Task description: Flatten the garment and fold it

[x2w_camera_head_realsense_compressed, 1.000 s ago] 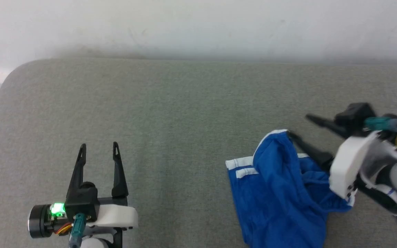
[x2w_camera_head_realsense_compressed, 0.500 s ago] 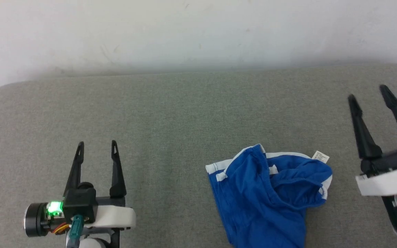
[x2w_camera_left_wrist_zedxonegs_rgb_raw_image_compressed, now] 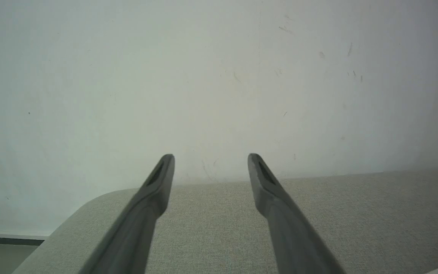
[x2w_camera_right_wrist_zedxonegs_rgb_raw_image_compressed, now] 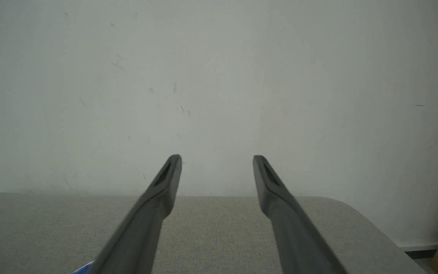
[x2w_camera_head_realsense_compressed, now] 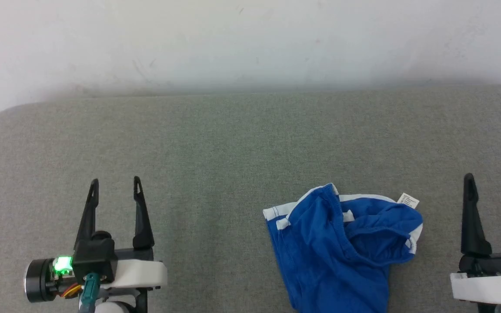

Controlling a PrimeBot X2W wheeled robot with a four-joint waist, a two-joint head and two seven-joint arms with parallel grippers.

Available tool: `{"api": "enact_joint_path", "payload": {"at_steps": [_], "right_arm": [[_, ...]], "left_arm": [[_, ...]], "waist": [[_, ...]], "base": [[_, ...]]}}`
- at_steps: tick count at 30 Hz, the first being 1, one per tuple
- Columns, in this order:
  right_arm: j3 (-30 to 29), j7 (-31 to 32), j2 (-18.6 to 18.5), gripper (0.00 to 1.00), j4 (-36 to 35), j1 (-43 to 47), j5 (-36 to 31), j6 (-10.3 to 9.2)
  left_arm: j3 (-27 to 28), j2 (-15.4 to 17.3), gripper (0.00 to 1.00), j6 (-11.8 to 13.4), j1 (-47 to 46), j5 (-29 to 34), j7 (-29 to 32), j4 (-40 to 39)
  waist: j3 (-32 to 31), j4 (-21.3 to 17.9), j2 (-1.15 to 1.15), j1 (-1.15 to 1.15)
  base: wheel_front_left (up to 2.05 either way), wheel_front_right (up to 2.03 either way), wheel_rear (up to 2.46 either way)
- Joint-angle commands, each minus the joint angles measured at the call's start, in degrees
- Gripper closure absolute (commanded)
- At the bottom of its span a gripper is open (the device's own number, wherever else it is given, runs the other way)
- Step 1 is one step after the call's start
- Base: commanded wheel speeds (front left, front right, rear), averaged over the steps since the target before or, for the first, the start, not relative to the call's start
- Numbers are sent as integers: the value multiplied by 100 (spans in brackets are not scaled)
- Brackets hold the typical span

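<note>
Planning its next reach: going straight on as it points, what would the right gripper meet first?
Likely the white wall: the right gripper, open, points over grey cushion; the blue shorts lie off to its left. Depth is unclear.

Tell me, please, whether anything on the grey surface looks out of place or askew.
Yes: the blue shorts lie crumpled on the grey surface, not flat. One part is flopped over the rest, the white bands run crooked, and the small white label sticks out at the far right corner. Nothing looks spilled or damaged.

The left tool (x2w_camera_head_realsense_compressed: 115, 181) and right tool (x2w_camera_head_realsense_compressed: 489, 176) each have 2 black tapered fingers (x2w_camera_head_realsense_compressed: 88, 217) and a white shell (x2w_camera_head_realsense_compressed: 139, 273).
</note>
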Motion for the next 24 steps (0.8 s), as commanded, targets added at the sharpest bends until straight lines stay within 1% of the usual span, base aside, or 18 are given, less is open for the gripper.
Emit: {"api": "enact_joint_path", "payload": {"at_steps": [1,4,9,10,12,14,18,21,22,24], "right_arm": [[-39,-26,21,0,-28,46,158,-6],[-85,-26,23,0,-78,-15,277,-6],[-65,-26,-12,0,-175,-435,150,-6],[-13,-26,-107,0,-119,-563,155,-6],[224,34,-461,0,137,-795,203,-6],[637,686,-960,0,461,-1023,353,-6],[1731,2735,-2051,0,811,-1465,1131,-6],[2383,4074,-2572,0,989,-1770,2062,-6],[2578,4429,-2727,0,1067,-1864,2313,-6],[2910,4942,-2943,0,1255,-2060,2698,-6]], "left_arm": [[42,-2,0,-5,76,-41,-27,-5],[58,-8,0,-36,117,-49,-27,0],[69,-13,0,-76,120,-41,-27,5],[69,-14,0,-86,111,-36,-27,10],[66,-19,0,-104,86,-30,-27,28],[61,-23,0,-124,63,-26,-27,47],[56,-34,0,-155,52,-22,-27,67],[53,-55,0,-160,29,-21,-27,63],[44,-67,0,-163,8,-19,-27,63],[17,-96,0,-170,-46,-21,-27,77]], "waist": [[-21,-7,0,0],[-44,-24,0,0],[-51,-40,0,0],[-51,-40,0,0],[-59,-33,0,0],[-62,-22,0,0],[-37,9,0,0],[51,47,0,0],[96,69,0,0],[198,124,0,0]], "base": [[0,0,0],[0,0,0],[0,0,0],[0,0,0],[0,0,0],[0,0,0],[0,0,0],[0,0,0],[0,0,0],[0,0,0]]}}
